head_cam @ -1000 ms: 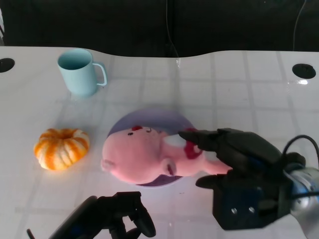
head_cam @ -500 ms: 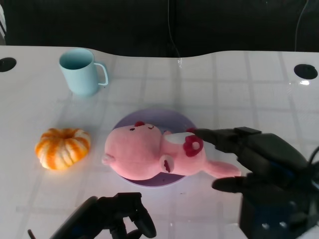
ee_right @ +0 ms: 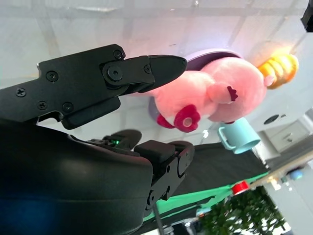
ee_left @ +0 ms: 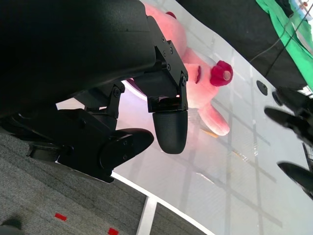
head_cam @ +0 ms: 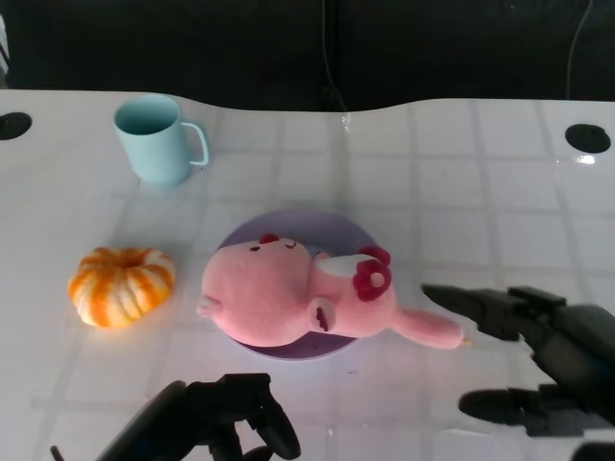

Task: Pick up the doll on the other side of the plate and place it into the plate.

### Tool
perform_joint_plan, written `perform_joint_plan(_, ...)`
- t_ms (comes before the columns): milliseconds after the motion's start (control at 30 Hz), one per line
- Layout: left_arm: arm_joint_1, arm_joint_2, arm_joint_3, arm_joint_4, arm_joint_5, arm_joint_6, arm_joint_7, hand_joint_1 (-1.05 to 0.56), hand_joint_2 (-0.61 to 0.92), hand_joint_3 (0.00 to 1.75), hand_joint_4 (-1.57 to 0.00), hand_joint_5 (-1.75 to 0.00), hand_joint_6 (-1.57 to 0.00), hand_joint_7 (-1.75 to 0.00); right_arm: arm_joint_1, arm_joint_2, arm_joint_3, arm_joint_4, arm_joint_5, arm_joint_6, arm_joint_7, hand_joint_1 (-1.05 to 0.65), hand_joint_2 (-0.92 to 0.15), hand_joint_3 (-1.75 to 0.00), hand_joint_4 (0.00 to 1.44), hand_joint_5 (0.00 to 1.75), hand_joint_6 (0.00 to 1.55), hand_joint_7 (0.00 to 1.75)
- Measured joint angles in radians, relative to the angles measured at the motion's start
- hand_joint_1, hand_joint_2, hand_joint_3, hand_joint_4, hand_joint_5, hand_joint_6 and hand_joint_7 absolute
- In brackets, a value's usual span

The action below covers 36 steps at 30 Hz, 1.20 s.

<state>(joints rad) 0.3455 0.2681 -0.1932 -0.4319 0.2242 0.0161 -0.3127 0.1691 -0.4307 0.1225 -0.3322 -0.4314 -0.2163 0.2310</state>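
The pink doll (head_cam: 288, 298) with a red flower lies on its side across the purple plate (head_cam: 298, 230), one leg sticking out past the rim toward my right hand. The doll (ee_right: 215, 95) and plate (ee_right: 215, 55) also show in the right wrist view, and the doll (ee_left: 195, 73) in the left wrist view. My right hand (head_cam: 528, 360) is at the lower right, just clear of the doll's leg, fingers apart and holding nothing. My left hand (head_cam: 226, 418) sits low at the front edge below the plate, fingers curled, holding nothing.
A light blue mug (head_cam: 159, 139) stands at the back left. An orange pumpkin (head_cam: 120, 285) lies left of the plate. Two dark round holes (head_cam: 586, 137) mark the table's far corners. White table surface spreads to the right and behind the plate.
My right hand has let go of the doll and drawn back toward the lower right. The doll has settled onto the plate. The left hand has stayed put.
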Motion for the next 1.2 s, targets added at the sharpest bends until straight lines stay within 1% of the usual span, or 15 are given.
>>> perform_joint_plan(133,0.002,0.004,0.001,-0.002,0.000,0.000,0.000,-0.11,0.62,0.87,-0.73,-1.55,-0.73,-1.16,0.078,0.019,-0.027,-0.011,0.025,-0.050,-0.043,-0.27,-0.92,-0.11,0.74,0.48,0.72,0.20)
perform_joint_plan(167,0.003,0.005,0.002,-0.005,0.000,0.000,0.000,-0.11,0.61,0.87,-0.73,-1.55,-0.73,-1.16,0.094,0.027,-0.032,-0.011,0.041,-0.062,-0.053,-0.18,-0.92,-0.11,0.79,0.59,0.82,0.22)
perform_joint_plan(267,0.005,0.007,0.004,-0.012,-0.001,0.002,0.000,-0.10,0.60,0.89,-0.74,-1.55,-0.73,-1.17,0.145,0.064,-0.037,-0.013,0.094,-0.108,-0.079,-0.06,-0.92,-0.17,0.81,0.89,0.97,0.23)
perform_joint_plan(300,0.005,0.008,0.006,-0.014,-0.001,0.002,0.000,-0.10,0.59,0.90,-0.74,-1.54,-0.73,-1.17,0.157,0.073,-0.038,-0.013,0.106,-0.121,-0.084,-0.02,-0.91,-0.24,0.80,1.05,1.02,0.26)
perform_joint_plan(333,0.005,0.009,0.010,-0.016,-0.002,0.002,0.000,-0.09,0.59,0.91,-0.74,-1.54,-0.73,-1.17,0.167,0.083,-0.039,-0.012,0.118,-0.132,-0.090,-0.01,-0.86,-0.37,0.78,1.19,1.05,0.31)
perform_joint_plan(367,0.005,0.011,0.015,-0.018,-0.003,0.002,0.000,-0.09,0.59,0.91,-0.74,-1.54,-0.73,-1.17,0.173,0.092,-0.039,-0.008,0.129,-0.142,-0.096,0.01,-0.78,-0.55,0.77,1.29,1.05,0.38)
perform_joint_plan(400,0.005,0.012,0.019,-0.019,-0.004,0.002,0.000,-0.09,0.59,0.92,-0.75,-1.54,-0.73,-1.17,0.178,0.097,-0.040,-0.001,0.135,-0.147,-0.099,0.02,-0.69,-0.76,0.77,1.41,1.04,0.52)
perform_joint_plan(467,0.006,0.016,0.026,-0.020,-0.006,0.002,-0.001,-0.10,0.60,0.92,-0.74,-1.53,-0.73,-1.18,0.180,0.101,-0.040,0.015,0.137,-0.151,-0.099,0.04,-0.60,-1.01,0.80,1.51,0.98,0.79)
perform_joint_plan(500,0.006,0.017,0.028,-0.020,-0.008,0.002,-0.001,-0.11,0.60,0.92,-0.74,-1.53,-0.73,-1.18,0.179,0.101,-0.040,0.022,0.135,-0.151,-0.098,0.04,-0.56,-1.08,0.82,1.56,0.94,0.91)
perform_joint_plan(600,0.006,0.019,0.030,-0.020,-0.013,0.001,-0.002,-0.11,0.62,0.92,-0.74,-1.55,-0.73,-1.20,0.173,0.093,-0.040,0.036,0.114,-0.144,-0.092,0.05,-0.51,-1.17,0.81,1.70,0.86,1.17)
perform_joint_plan(700,0.005,0.023,0.031,-0.025,-0.016,0.002,-0.004,-0.11,0.63,0.92,-0.74,-1.59,-0.71,-1.23,0.158,0.084,-0.040,0.037,0.079,-0.125,-0.086,0.05,-0.49,-1.17,0.81,1.74,0.79,1.35)
perform_joint_plan(800,0.003,0.024,0.031,-0.037,-0.022,0.012,-0.004,-0.11,0.68,0.87,-0.70,-1.64,-0.68,-1.27,0.140,0.079,-0.040,0.037,0.047,-0.104,-0.077,0.06,-0.48,-1.16,0.80,1.75,0.74,1.46)
perform_joint_plan(900,0.000,0.026,0.030,-0.050,-0.021,0.026,-0.004,-0.12,0.73,0.78,-0.64,-1.62,-0.65,-1.28,0.117,0.073,-0.037,0.042,0.029,-0.086,-0.068,0.06,-0.45,-1.17,0.82,1.75,0.74,1.47)
perform_joint_plan(1000,-0.003,0.027,0.029,-0.054,-0.021,0.037,-0.004,-0.10,0.75,0.75,-0.60,-1.57,-0.64,-1.28,0.098,0.072,-0.027,0.052,0.013,-0.075,-0.058,0.04,-0.42,-1.20,0.83,1.75,0.76,1.43)
perform_joint_plan(1200,-0.011,0.032,0.030,-0.054,-0.023,0.045,-0.006,-0.11,0.77,0.73,-0.61,-1.65,-0.62,-1.30,0.066,0.072,-0.011,0.075,0.006,-0.051,-0.051,0.02,-0.36,-1.26,0.87,1.75,0.80,1.44)
